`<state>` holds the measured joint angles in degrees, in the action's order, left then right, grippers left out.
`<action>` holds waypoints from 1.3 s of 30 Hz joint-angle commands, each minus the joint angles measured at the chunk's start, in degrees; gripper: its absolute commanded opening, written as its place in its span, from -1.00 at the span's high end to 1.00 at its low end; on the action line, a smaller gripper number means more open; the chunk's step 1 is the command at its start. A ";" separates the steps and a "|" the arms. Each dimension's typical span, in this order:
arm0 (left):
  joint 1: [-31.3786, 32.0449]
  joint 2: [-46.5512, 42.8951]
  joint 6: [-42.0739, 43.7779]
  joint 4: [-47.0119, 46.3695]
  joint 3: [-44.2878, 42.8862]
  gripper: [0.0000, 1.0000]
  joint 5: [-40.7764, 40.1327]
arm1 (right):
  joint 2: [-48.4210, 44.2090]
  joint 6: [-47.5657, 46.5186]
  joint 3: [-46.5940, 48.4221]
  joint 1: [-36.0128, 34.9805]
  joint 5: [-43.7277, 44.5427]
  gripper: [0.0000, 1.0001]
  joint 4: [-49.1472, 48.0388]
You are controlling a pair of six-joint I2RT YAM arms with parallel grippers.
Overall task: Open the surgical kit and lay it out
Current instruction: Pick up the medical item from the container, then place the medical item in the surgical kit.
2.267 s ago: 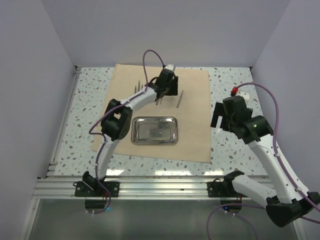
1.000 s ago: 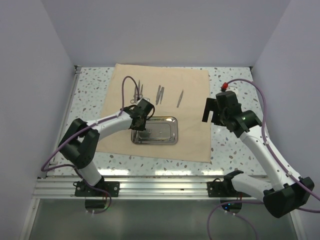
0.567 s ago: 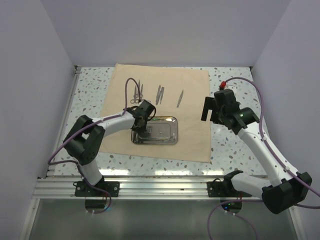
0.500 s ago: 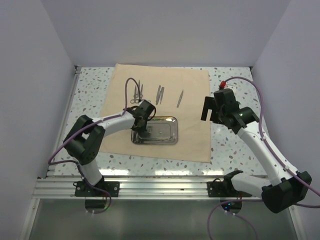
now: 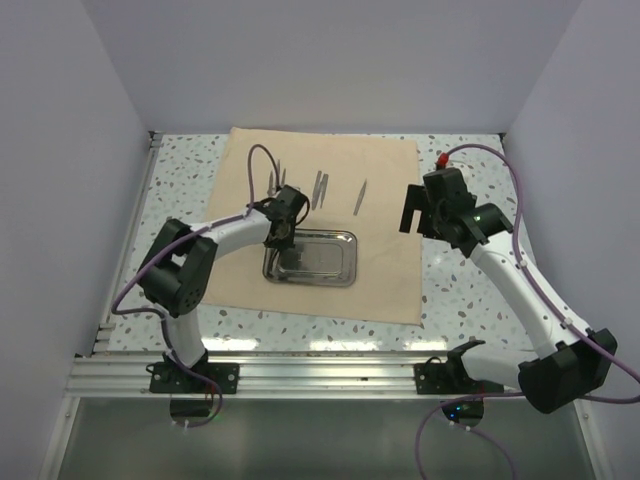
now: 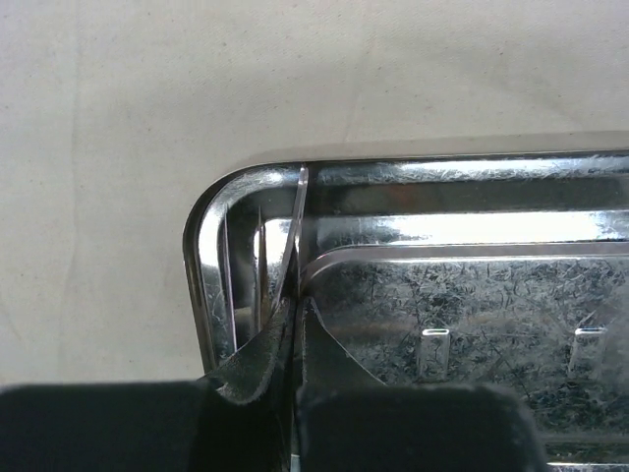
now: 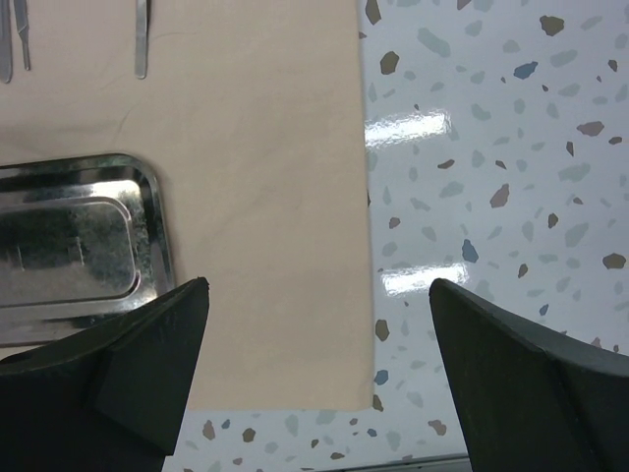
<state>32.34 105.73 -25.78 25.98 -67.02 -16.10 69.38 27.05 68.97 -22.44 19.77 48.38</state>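
The tan cloth wrap [image 5: 385, 260] lies spread flat on the table with the steel tray [image 5: 350, 260] on it. Behind the tray, several thin instruments [image 5: 320, 188] lie in a row on the cloth. My left gripper [image 5: 282, 237] is over the tray's left end. In the left wrist view it [image 6: 297, 307] is shut on a thin metal instrument [image 6: 299, 221] that sticks out over the tray's corner [image 6: 211, 246]. My right gripper [image 5: 420, 210] hovers open above the cloth's right edge. In the right wrist view, the cloth's edge and speckled tabletop show between the wide-apart fingers of that gripper [image 7: 319, 285].
Speckled tabletop [image 5: 470, 290] surrounds the cloth, with white walls at the back and on both sides. A metal rail [image 5: 320, 375] runs along the near edge. The right wrist view shows the tray [image 7: 152, 226] and an instrument [image 7: 142, 39] to the left of the gripper.
My left arm came back from the far part of the cloth to the tray's left end, and its jaws closed on a thin instrument. My right gripper drifted slightly farther back, still open.
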 commanded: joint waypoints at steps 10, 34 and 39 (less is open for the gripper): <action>-0.35 4.29 2.84 7.33 -24.96 1.00 5.55 | 0.58 1.08 1.78 0.11 2.38 -0.97 -1.18; 2.03 42.19 -5.42 -10.24 -67.45 0.55 21.64 | -10.93 2.75 -1.99 0.11 8.97 -0.97 10.59; 1.94 36.67 -3.84 -9.55 -64.55 -0.17 18.92 | -12.08 2.48 -3.14 0.02 8.18 -0.97 10.25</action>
<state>34.17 148.53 -30.11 19.86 -132.35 3.77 57.69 28.91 66.63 -22.44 26.65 58.15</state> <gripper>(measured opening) 0.557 0.985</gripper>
